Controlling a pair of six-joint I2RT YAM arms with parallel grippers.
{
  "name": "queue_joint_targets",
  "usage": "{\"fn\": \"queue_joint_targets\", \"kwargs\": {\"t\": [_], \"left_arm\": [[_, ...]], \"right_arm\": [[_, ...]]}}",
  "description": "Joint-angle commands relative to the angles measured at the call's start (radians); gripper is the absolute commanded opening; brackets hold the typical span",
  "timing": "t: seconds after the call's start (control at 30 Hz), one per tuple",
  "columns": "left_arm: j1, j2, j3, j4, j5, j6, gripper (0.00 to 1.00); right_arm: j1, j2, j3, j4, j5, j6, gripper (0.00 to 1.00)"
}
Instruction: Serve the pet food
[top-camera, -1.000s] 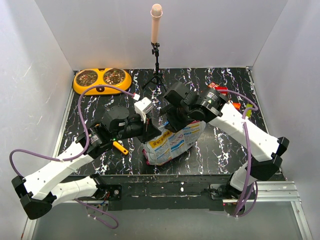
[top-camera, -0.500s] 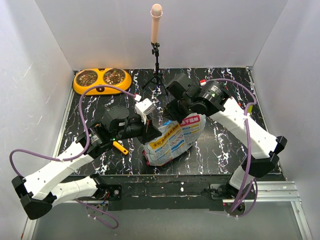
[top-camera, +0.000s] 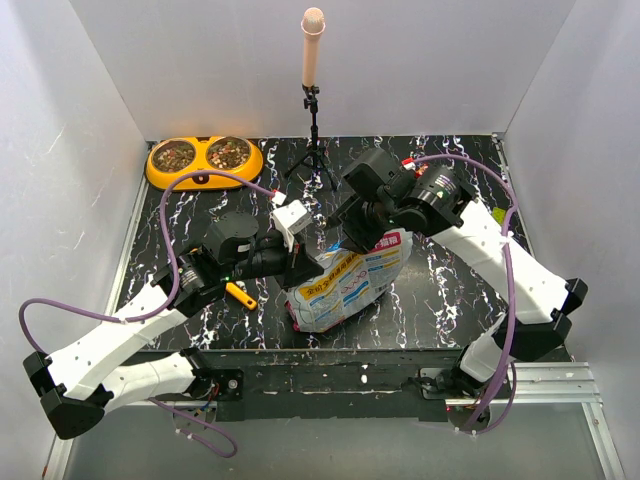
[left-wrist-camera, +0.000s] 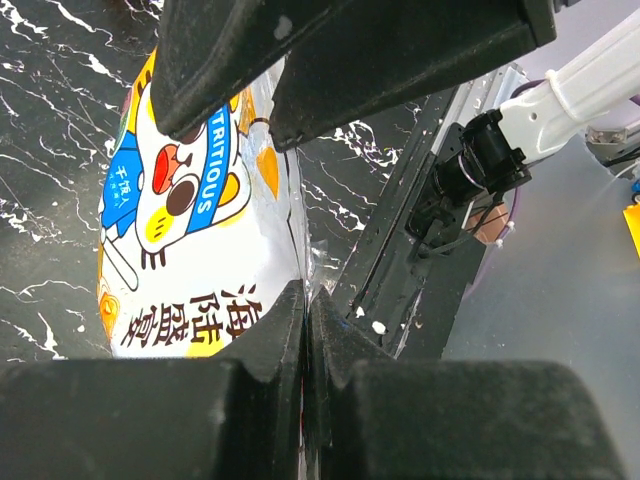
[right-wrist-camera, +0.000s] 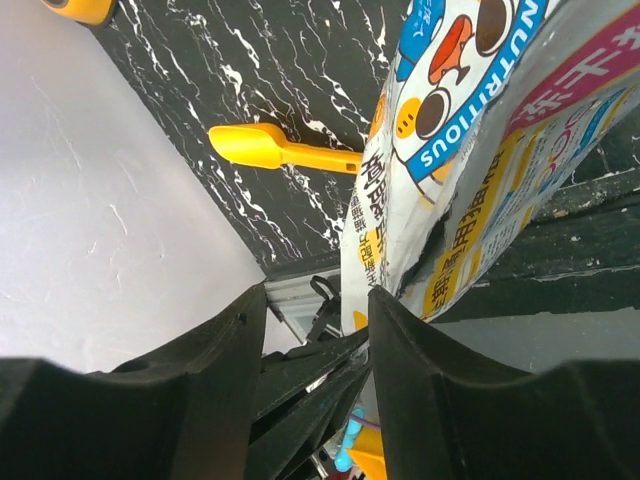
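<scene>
From above, the pet food (top-camera: 228, 152) sits in both cups of the orange double bowl (top-camera: 160, 175) at the far left corner of the tabletop (top-camera: 450, 290). It is well apart from the printed bag (top-camera: 350, 285), which lies between the arms with the left fingers (top-camera: 300, 263) and right fingers (top-camera: 348, 238) at its upper end. The left wrist view shows the left fingers (left-wrist-camera: 250, 400) pinched tight on the thin edge of the bag (left-wrist-camera: 190, 250). In the right wrist view the right fingers (right-wrist-camera: 440, 400) stand partway apart, the bag (right-wrist-camera: 470, 110) seemingly just brushing one, a yellow scoop (right-wrist-camera: 265, 148) beyond.
</scene>
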Motion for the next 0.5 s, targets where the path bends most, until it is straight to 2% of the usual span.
{"fn": "queue_joint_targets", "kwargs": {"t": [0.0, 0.2, 0.47], "left_arm": [[-0.014, -0.025, 0.070, 0.022, 0.107, 0.037, 0.00], [-0.014, -0.021, 0.081, -0.009, 0.110, 0.073, 0.00], [-0.014, -0.018, 0.085, -0.033, 0.113, 0.097, 0.00]], "right_arm": [[-0.004, -0.039, -0.022, -0.248, -0.021, 0.032, 0.54], [-0.013, -0.067, -0.024, -0.247, 0.003, -0.013, 0.53], [-0.013, -0.176, -0.167, -0.245, 0.019, 0.002, 0.55]]}}
